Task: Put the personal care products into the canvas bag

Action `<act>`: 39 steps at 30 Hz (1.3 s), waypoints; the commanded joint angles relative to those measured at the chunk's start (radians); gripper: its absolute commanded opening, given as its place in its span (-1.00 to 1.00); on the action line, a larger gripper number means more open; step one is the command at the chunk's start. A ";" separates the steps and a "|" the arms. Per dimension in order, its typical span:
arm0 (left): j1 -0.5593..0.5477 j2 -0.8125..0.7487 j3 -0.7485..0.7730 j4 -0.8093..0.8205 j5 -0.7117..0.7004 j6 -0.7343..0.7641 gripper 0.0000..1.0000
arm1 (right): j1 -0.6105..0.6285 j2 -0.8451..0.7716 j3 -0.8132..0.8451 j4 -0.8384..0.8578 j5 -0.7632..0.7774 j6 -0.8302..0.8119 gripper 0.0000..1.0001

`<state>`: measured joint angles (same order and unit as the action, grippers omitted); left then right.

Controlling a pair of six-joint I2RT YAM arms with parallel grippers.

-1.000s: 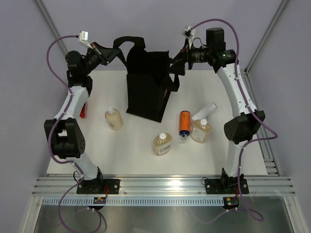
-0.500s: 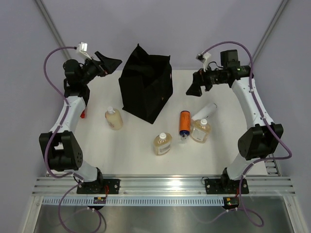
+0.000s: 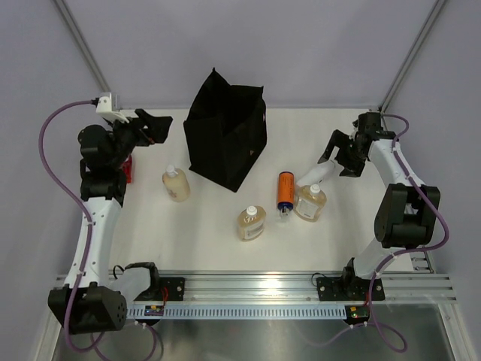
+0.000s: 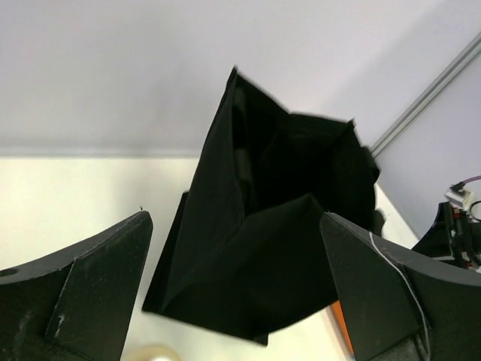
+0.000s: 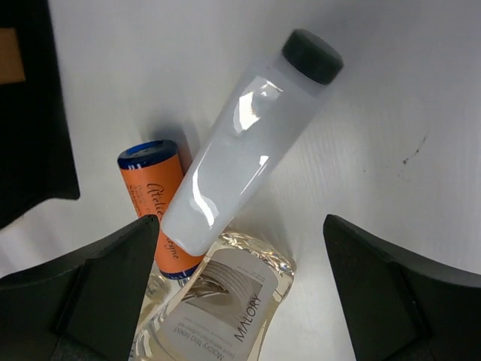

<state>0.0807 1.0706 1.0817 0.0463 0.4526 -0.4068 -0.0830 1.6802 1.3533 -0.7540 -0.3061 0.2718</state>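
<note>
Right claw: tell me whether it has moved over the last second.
Yes. The right claw has swung right and nearer, away from the canvas bag's top edge, and now hangs open over the silver bottle.

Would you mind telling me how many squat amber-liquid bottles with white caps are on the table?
3 amber bottles: one left of the black fabric tote bag, one nearest the arm bases, one beside the orange cylinder bottle. More may be hidden inside the bag.
</note>
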 commanded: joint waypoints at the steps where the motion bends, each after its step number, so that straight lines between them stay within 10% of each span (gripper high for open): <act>1: 0.004 -0.073 -0.066 -0.083 -0.064 0.049 0.98 | 0.008 -0.048 -0.014 0.061 0.151 0.234 0.99; 30: 0.004 -0.434 -0.258 -0.332 -0.216 0.025 0.98 | 0.161 0.426 0.302 -0.087 0.413 0.310 0.95; 39: 0.004 -0.426 -0.266 -0.315 -0.192 0.016 0.98 | 0.151 0.434 0.297 -0.061 0.340 0.310 0.21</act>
<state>0.0803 0.6415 0.8085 -0.3054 0.2424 -0.3893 0.0761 2.1258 1.6371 -0.8158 0.0483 0.5797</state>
